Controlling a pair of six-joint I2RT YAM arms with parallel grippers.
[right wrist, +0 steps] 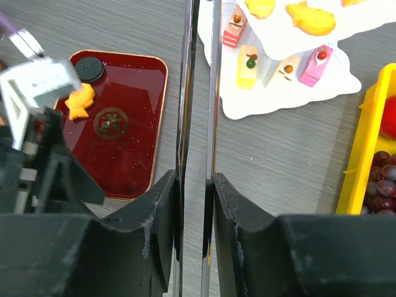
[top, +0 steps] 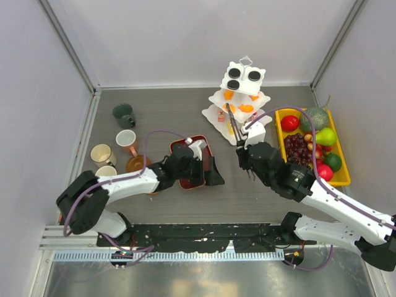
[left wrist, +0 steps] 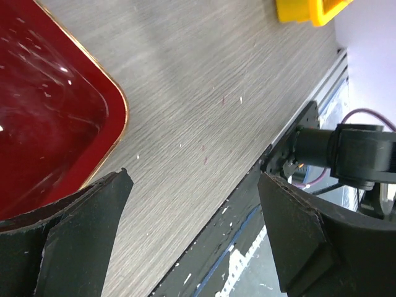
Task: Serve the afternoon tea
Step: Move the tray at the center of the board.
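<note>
The white three-tier stand (right wrist: 260, 102) stands at the far centre; the dark red tray (right wrist: 133, 148) lies nearer, left gripper (left wrist: 195, 185) spread beside it; right gripper (right wrist: 195, 179) pinches metal tongs (right wrist: 212, 111); tips should straddle one sweet (right wrist: 247, 65), squeezing gently.

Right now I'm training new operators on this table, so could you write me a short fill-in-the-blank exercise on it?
The right gripper is shut on the metal ____. The left gripper stands ____, holding nothing. On the dark red tray lie a black round sweet and an ____ fish-shaped sweet.
Missing words: tongs; open; orange.
</note>
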